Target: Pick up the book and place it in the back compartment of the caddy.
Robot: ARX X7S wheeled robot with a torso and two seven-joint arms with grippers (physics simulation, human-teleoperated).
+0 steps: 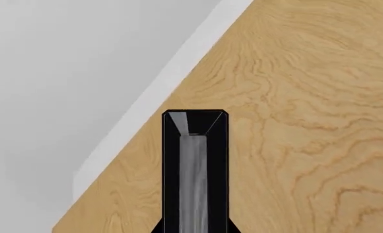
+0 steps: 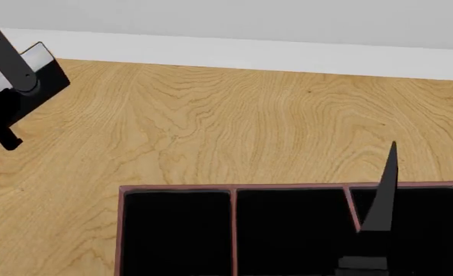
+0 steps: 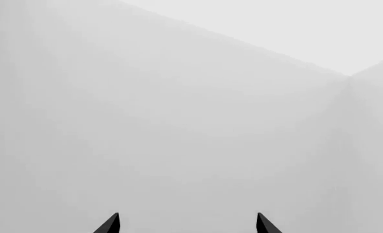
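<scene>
Here the book apparently sits clamped between the left jaws.

Caddy was black inside with a thin reddish-brown rim and dividers. Book had a black cover and white-grey page edges. Floor was tan wood with wavy darker grain. Wall pale grey, baseboard white. Right gripper black.
</scene>
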